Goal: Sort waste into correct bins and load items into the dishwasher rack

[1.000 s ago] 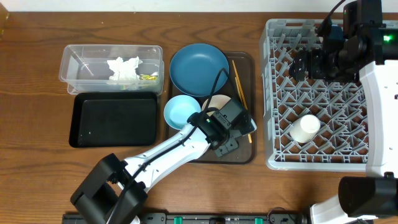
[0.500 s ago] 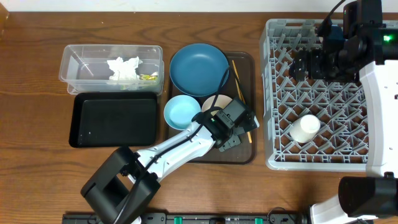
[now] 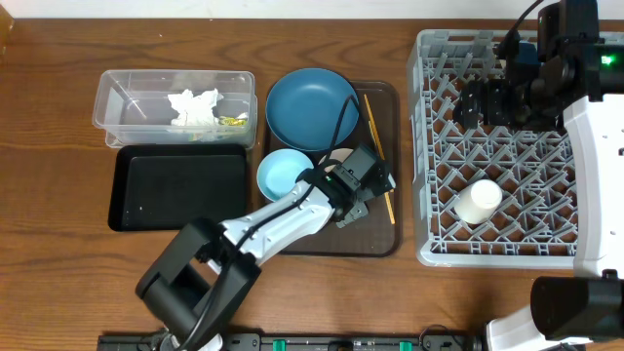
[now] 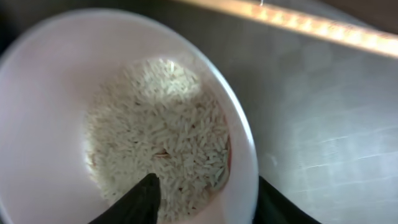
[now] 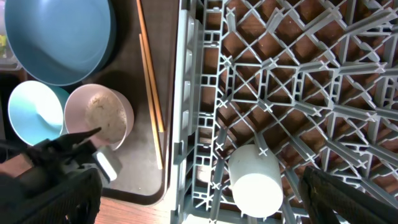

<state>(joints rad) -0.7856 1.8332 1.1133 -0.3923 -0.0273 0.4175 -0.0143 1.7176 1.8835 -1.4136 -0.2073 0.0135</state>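
The white bowl (image 3: 338, 159) holds loose rice (image 4: 161, 130) and sits on the brown tray beside the light-blue bowl (image 3: 283, 174) and the dark-blue plate (image 3: 312, 105). My left gripper (image 3: 345, 175) is open. It straddles the white bowl's rim (image 4: 245, 155), with one finger over the rice and one outside. The chopsticks (image 3: 374, 136) lie along the tray's right side. The small white cup (image 3: 480, 201) lies in the grey rack (image 3: 497, 146). My right gripper (image 3: 478, 102) hovers open and empty over the rack. The tissue (image 3: 193, 105) and the yellow wrapper (image 3: 230, 121) lie in the clear tub (image 3: 127, 97).
The black tray (image 3: 180, 187) sits in front of the clear tub at the left. The brown serving tray (image 3: 380, 239) lies between the bins and the rack. The rack's near wall (image 5: 186, 93) stands close to the chopsticks (image 5: 149, 68).
My left gripper has moved from the brown tray's front part back and left, onto the white bowl's rim. The right arm has not moved.
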